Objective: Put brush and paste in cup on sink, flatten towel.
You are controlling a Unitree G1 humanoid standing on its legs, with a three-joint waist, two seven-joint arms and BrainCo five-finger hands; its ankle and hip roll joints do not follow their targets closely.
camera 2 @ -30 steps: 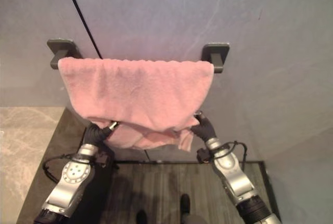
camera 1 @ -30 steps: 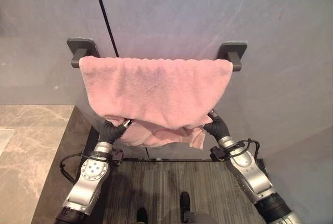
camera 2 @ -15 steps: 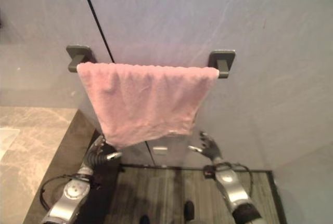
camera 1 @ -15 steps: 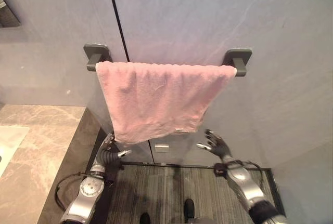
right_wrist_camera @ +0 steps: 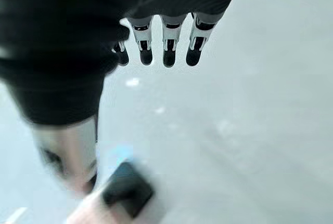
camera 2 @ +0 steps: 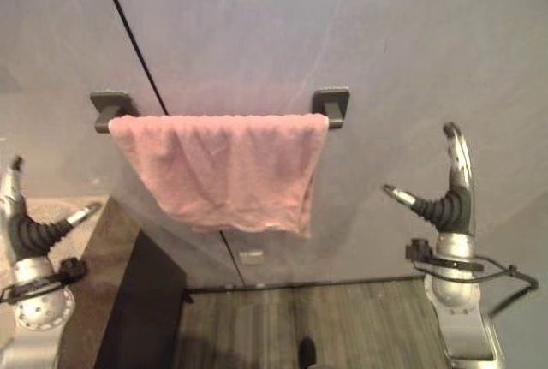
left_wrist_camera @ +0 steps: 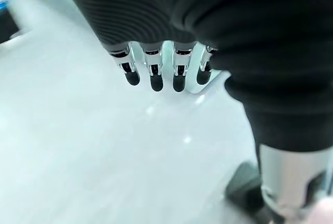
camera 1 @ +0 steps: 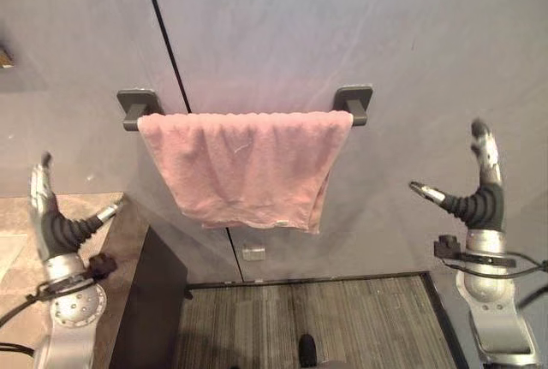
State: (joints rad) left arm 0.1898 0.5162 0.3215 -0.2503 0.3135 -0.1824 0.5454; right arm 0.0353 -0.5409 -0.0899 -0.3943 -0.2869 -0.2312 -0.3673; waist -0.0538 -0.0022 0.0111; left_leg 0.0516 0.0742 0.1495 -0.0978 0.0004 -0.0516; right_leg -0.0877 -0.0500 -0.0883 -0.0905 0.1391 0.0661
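1. Left eye view puts our left hand [camera 1: 53, 230] at the far left, raised upright above the brown marbled stone counter [camera 1: 13, 241], with its fingers [camera 1: 38, 182] straight and the thumb spread out to the side; it holds nothing.
2. Our left wrist view agrees: the fingers [left_wrist_camera: 156, 73] run out in a straight row past the dark ribbed cover, with pale grey wall behind them.
3. Moving right, a dark grey wall-mounted towel bar [camera 1: 137, 104] sits on the grey wall [camera 1: 282, 18], its two square brackets showing at either end.
4. Over that bar hangs the pink terry towel [camera 1: 248, 163], spread from bracket to bracket and draped fairly flat, with its lower edge slanting a little and a fold down its right side.
5. Below the towel we see the dark striped floor [camera 1: 342, 318].
6. At the far right our right hand [camera 1: 481, 202] is raised upright, well apart from the towel, its fingers [camera 1: 484, 151] straight and the thumb pointing toward the towel; it is empty too.
7. Our right wrist view shows the same straight row of fingers [right_wrist_camera: 167, 47].
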